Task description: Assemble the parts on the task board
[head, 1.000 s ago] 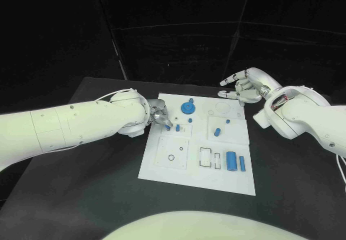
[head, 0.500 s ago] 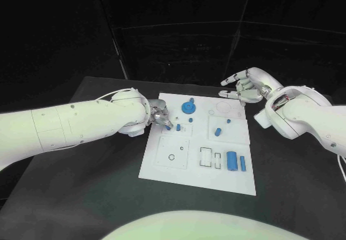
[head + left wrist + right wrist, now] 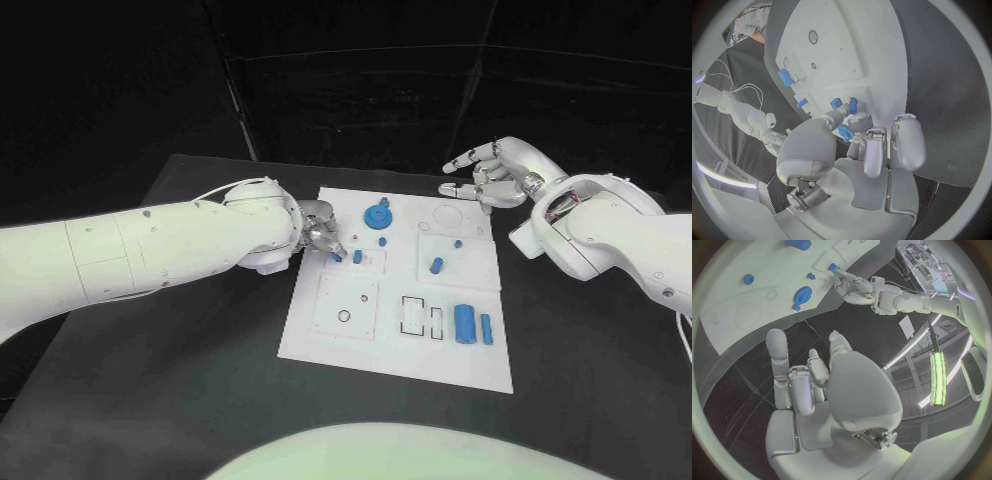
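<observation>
board (image 3: pixel 378 330) sits mid table (image 3: pixel 173 340), white plate with blue parts scattered over it. your left robot hand (image 3: pixel 317 232) is down at the board's left edge near the far end, and in the left wrist view you can see the left robot hand (image 3: pixel 856 145) pinching a small blue peg (image 3: pixel 846 133) between thumb and a fingertip, with the rest of the fingers curled down next to it. in the head view that peg (image 3: pixel 335 256) is right at the fingertips, just over the board, next to another short peg (image 3: pixel 358 257) standing in the board.

your right robot hand (image 3: pixel 488 174) hangs above the table just past the board's far right corner, fingers spread and loosely bent, holding nothing. the right wrist view shows the same: right robot hand (image 3: pixel 811 385) with fingers apart, nothing in it, well off the board.

rest of the parts you can see on the board: blue gear (image 3: pixel 378 216) near the far edge, a tiny one just below it (image 3: pixel 379 240), small piece (image 3: pixel 456 243) and a peg (image 3: pixel 434 265) in the right square, then a big cylinder (image 3: pixel 463 322) and a thin one (image 3: pixel 486 328) lying side by side nearer you on the right. small black ring (image 3: pixel 342 317) in the near left square.
</observation>
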